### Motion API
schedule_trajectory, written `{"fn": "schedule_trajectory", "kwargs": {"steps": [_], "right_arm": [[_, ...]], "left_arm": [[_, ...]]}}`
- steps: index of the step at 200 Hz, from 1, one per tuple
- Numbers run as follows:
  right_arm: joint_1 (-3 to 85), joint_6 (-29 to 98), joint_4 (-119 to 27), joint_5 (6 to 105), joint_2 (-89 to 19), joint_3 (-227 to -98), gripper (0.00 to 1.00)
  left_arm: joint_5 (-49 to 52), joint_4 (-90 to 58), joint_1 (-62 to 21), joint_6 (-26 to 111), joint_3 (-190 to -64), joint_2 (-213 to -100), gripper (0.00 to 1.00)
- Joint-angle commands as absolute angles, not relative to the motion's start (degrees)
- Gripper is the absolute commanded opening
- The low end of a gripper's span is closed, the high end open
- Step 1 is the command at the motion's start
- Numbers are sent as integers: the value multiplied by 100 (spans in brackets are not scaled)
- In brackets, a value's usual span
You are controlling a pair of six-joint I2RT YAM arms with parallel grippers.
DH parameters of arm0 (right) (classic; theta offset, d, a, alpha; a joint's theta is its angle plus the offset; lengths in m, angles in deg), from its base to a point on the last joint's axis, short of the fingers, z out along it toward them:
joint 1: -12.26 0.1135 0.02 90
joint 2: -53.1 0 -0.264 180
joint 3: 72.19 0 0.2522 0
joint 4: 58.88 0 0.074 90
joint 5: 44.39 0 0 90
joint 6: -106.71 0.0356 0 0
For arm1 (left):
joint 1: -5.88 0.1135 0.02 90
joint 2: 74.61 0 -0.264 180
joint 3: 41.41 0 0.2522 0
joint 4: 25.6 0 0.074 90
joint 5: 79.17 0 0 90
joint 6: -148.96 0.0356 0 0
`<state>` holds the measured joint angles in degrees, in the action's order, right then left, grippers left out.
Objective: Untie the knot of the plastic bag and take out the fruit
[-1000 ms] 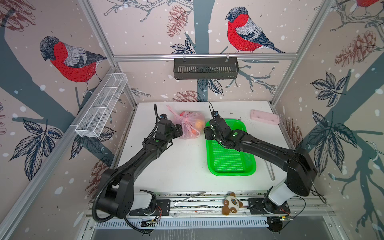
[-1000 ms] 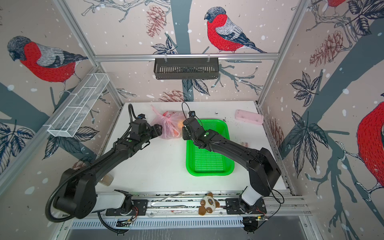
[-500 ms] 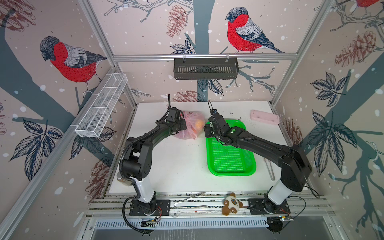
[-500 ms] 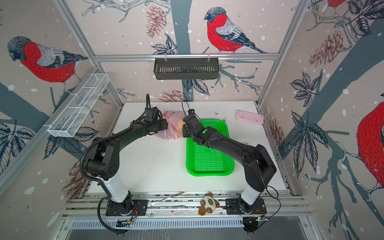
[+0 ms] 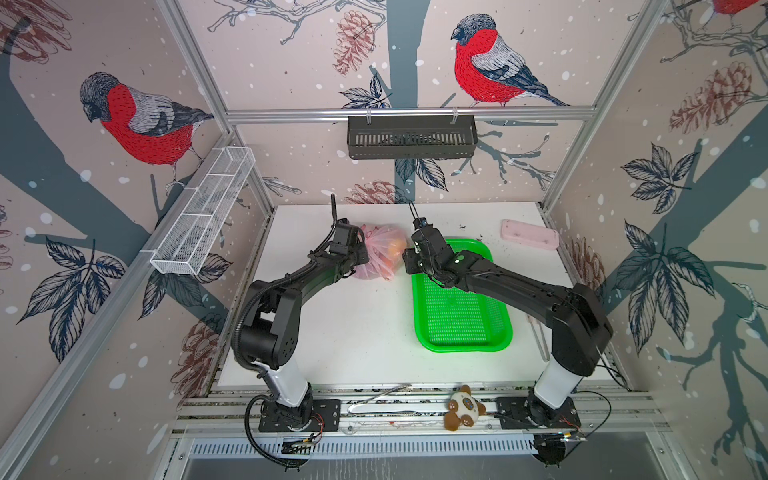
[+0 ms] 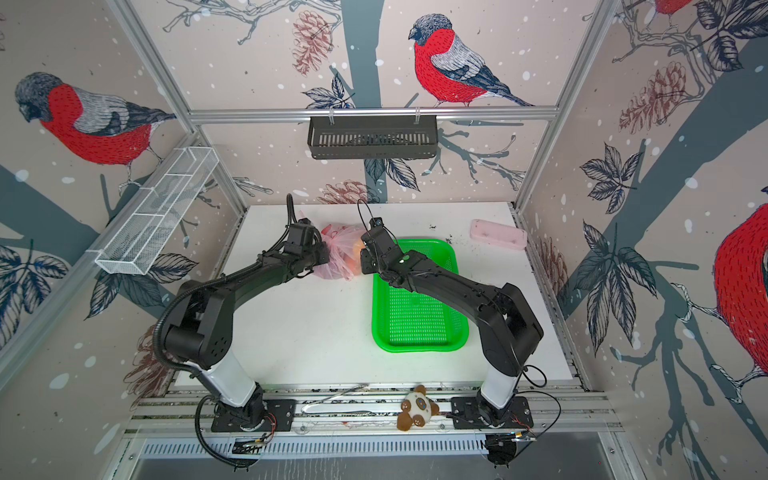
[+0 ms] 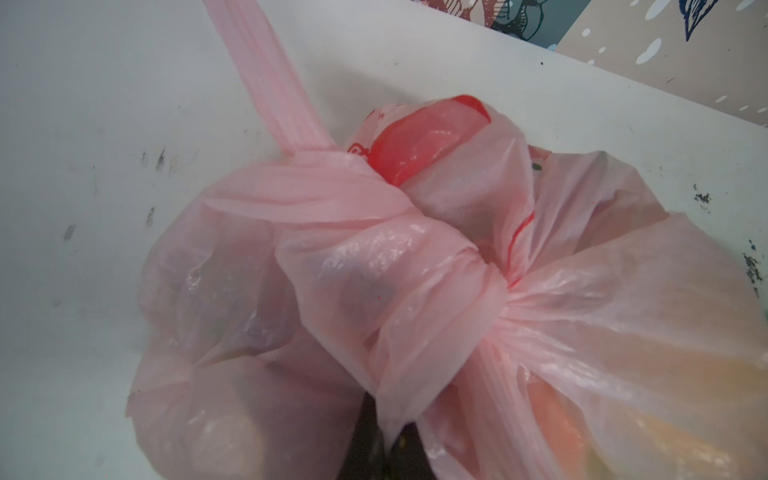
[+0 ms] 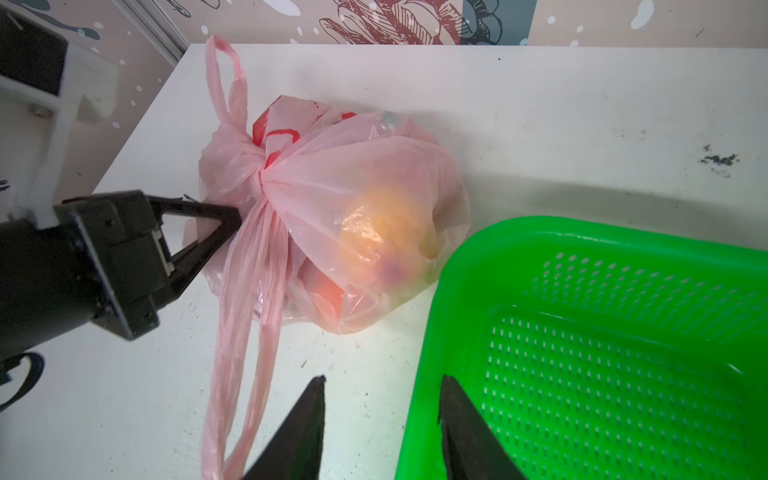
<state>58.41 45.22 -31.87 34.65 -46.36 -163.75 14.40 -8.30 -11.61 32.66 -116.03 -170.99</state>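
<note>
Right wrist view: nearest us, our right gripper [image 8: 382, 419] stands spread and empty, the green tray [image 8: 602, 332] just beside it. Beyond, our left gripper [image 8: 236, 217] pinches the plastic bag [image 8: 353, 183] just beside the knot [image 8: 259, 178], orange fruit [image 8: 386, 220] inside; behind it, white table [image 8: 540, 104] and wall [image 8: 374, 20].

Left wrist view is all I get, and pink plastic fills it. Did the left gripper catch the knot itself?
Observer: Not the knot. The right wrist view shows the left gripper shut on a fold of the bag just beside it.
Operator: Where's the right gripper?
Observer: The right gripper is open and empty. It hovers over the table by the green tray, short of the plastic bag.
Operator: Anything in the tray yet?
Observer: No fruit shows in it in either top view, though the right arm hides part of it. The fruit sits inside the tied bag.
</note>
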Motion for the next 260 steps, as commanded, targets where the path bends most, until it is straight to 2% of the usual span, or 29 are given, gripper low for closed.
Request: {"fn": "schedule_trajectory", "kwargs": {"steps": [1,40,108,187,260], "right_arm": [[5922,4372,-3265,3384,-4657,-16495,47],[6241,4116,-3143,3283,-4701,-16700,48],[7035,2461,-2793,3309,-5244,-17438,62],[7010,1026,-2293,3922,-6724,-18981,73],[6913,943,-2183,4328,-7623,-19858,70]], "left_arm": [[1609,-908,-1160,3016,-11102,-16566,0],[1464,-793,-1157,2714,-9879,-15215,0],[2049,-822,-1152,2442,-8381,-13177,0],[2159,-900,-1140,2459,-8516,-13490,0],[2157,-1119,-1141,2451,-8409,-13435,0]]}}
